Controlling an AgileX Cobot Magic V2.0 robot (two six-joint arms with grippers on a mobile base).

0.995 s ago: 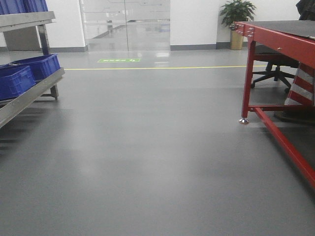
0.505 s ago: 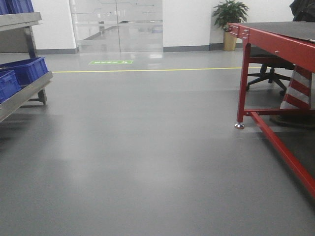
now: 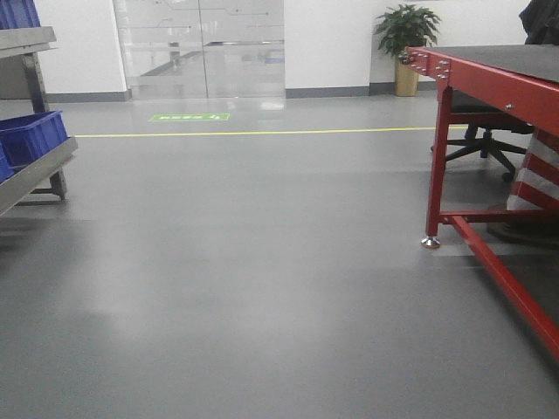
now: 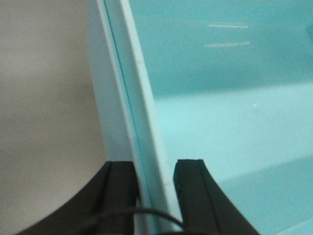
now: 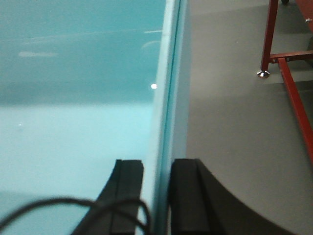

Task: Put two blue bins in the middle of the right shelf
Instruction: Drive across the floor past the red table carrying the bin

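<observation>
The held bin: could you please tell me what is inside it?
Only bare walls and floor of the bin show; the left gripper and right gripper cover small patches.

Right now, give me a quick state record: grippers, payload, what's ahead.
left gripper: shut on the carried bin, one finger on each side of its wall
right gripper: shut on a bin wall the same way, grey floor beyond it
carried bin contents: none in the visible part
ahead: open grey floor
far left: metal rack with a dark blue bin on it
right: red table frame, office chair behind it
back wall: glass doors, potted plant
</observation>
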